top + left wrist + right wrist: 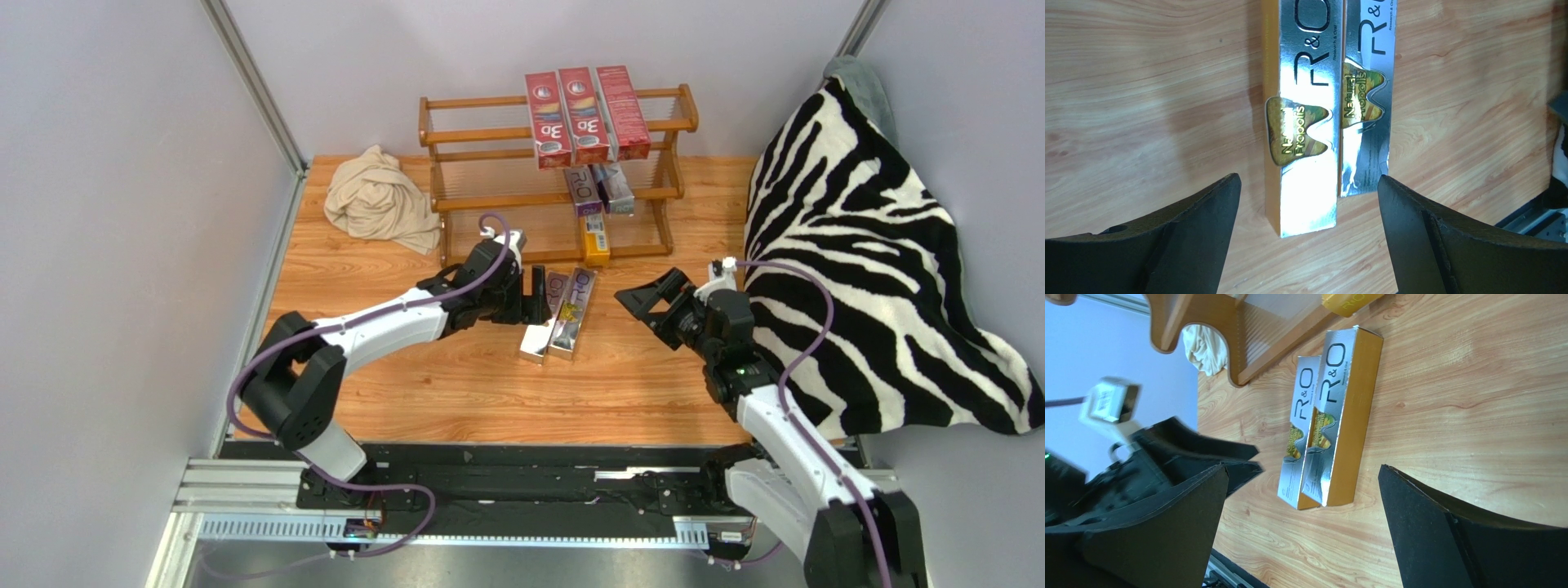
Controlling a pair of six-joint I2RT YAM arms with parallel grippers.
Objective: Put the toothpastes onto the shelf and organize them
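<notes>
My left pincer (pixel 1308 178) hangs with its jaws wide apart and nothing between them, just above the near ends of two silver toothpaste boxes (pixel 558 315) that lie flat on the table (pixel 405 392), side by side and touching, in front of the shelf (pixel 491 135). My right pincer (pixel 1303 468) is spread wide too, holding nothing, a little to the right of the pair. Three red boxes (pixel 586 113) already lie across the top rails, two silvery ones (pixel 599 190) on the middle tier and an orange one (pixel 595 235) lower down.

I judge the step to be picking up one silver box with my left pincer. Since the two touch, a finger has no gap to drop into, so I would shift towards the left box (pixel 1303 122), set one finger outside its gold edge, and work the other into the seam, or nudge the boxes apart first. I would grip near the middle of its length, so it does not tip as I lift
</notes>
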